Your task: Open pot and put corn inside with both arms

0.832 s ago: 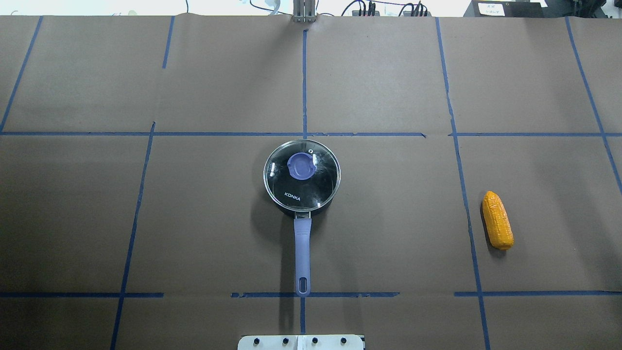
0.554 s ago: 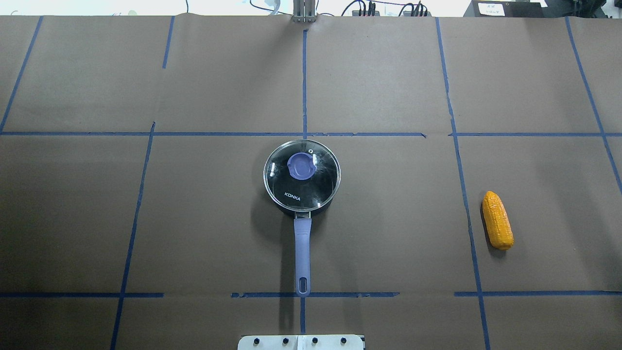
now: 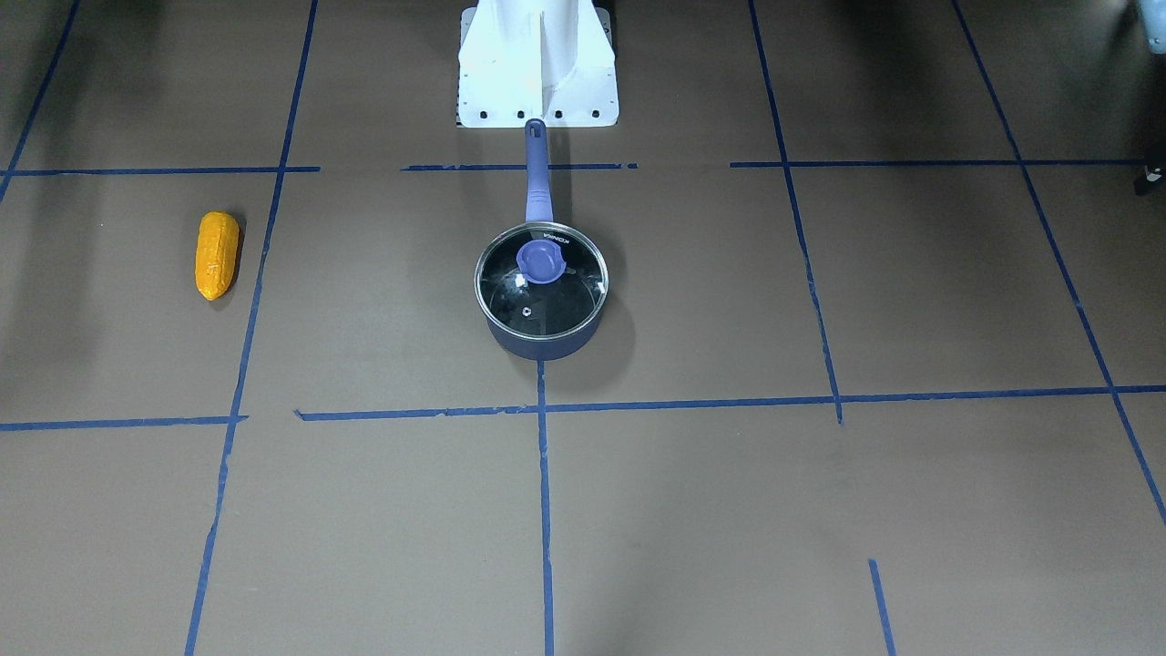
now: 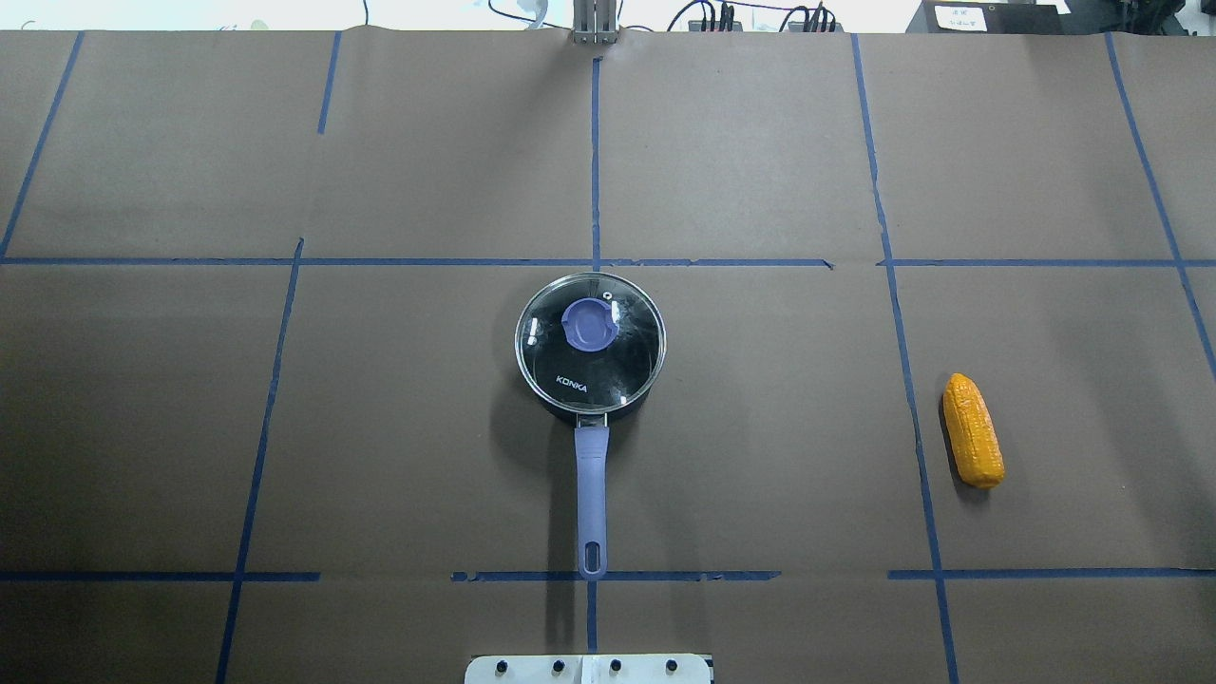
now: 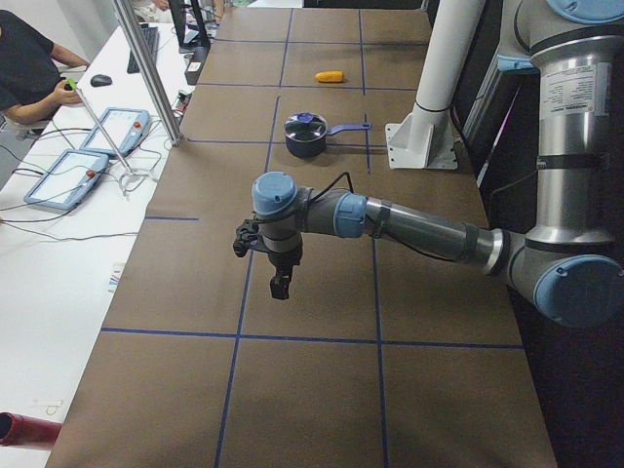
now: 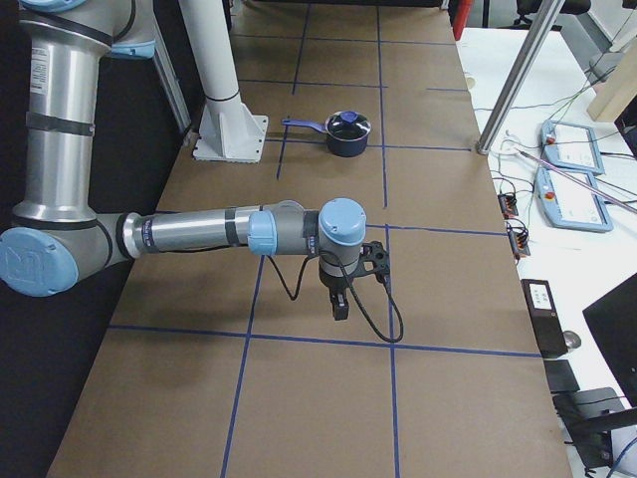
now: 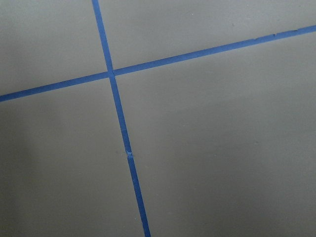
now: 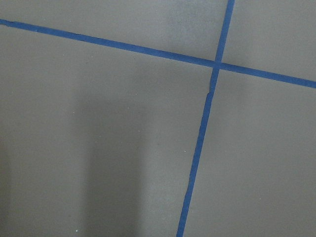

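The pot [image 3: 537,344] is a dark navy saucepan at the table's middle, its purple-blue handle [image 4: 591,484] pointing at the robot base. The clear glass lid [image 4: 622,366] with its purple-blue knob [image 4: 589,324] sits shut on it. The orange-yellow corn [image 4: 973,430] lies on the paper far to the right, also seen in the front-facing view [image 3: 217,255]. The left gripper [image 5: 280,288] shows only in the exterior left view, far from the pot [image 5: 305,136]. The right gripper [image 6: 339,307] shows only in the exterior right view, far from the pot [image 6: 348,132]. I cannot tell whether either is open or shut.
Brown paper with blue tape lines [image 4: 596,161] covers the table. The white robot base mount [image 3: 537,64] stands just behind the handle's end. A metal post [image 5: 146,68] and a side table with tablets [image 5: 68,175] and an operator lie beyond the far edge. Both wrist views show only paper and tape.
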Available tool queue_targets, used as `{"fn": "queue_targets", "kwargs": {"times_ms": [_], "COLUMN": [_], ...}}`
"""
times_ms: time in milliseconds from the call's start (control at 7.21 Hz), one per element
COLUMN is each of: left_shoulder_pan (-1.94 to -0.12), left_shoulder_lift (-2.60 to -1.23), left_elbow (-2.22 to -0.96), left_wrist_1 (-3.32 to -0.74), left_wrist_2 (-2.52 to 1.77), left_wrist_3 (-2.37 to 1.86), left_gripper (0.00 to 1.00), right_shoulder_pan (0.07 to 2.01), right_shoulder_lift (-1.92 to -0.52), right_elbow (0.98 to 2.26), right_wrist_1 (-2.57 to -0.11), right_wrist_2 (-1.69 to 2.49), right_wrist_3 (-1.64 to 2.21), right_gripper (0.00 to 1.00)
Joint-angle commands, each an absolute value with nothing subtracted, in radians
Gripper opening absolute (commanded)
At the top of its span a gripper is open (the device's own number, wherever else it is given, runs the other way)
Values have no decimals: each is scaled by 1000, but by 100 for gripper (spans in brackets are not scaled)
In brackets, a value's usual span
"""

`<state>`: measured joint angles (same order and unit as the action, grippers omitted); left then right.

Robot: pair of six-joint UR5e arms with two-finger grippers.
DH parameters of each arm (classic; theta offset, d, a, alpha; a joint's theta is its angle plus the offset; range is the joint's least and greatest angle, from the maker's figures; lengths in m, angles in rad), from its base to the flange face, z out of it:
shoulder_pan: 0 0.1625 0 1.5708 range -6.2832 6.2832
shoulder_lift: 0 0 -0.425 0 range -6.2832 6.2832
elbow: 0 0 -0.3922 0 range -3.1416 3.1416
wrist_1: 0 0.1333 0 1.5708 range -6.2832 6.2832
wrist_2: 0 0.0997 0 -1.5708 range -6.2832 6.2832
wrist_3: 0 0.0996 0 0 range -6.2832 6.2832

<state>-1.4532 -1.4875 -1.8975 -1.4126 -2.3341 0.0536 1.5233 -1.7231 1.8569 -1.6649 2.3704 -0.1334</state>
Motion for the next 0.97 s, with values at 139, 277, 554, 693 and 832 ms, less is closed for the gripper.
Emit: {"fn": "queue_targets", "kwargs": {"times_ms": [139,277,554,693,832], "left_shoulder_pan": [-1453,-1453,-1453,-1451,-1442], "left_shoulder_lift": [-1485,-1486,-1486,-1489,-1505], "left_elbow": [-1904,-1888,-1891,-1908,-1911], "left_wrist_1": [-1416,-1416,-1416,-1416,-1420], "left_wrist_2": [-2339,-2338,-2339,-2341,-2371], "left_wrist_3": [35,34,29,2,-79], "left_gripper": [100,100,100,100,100], "right_shoulder_pan": [1523,1523,1523,1523,1523], "right_shoulder_lift": [-1724,-1724,-1755,-1756,-1758], "right_elbow": [1853,1853,1864,1867,1870], "right_wrist_1": [-1663,-1663,-1651,-1651,-1651], "right_wrist_2": [2376,2378,2378,2378,2378], "right_wrist_3": [-120,-121,-132,-130,-130], "right_gripper": [100,100,100,100,100]}}
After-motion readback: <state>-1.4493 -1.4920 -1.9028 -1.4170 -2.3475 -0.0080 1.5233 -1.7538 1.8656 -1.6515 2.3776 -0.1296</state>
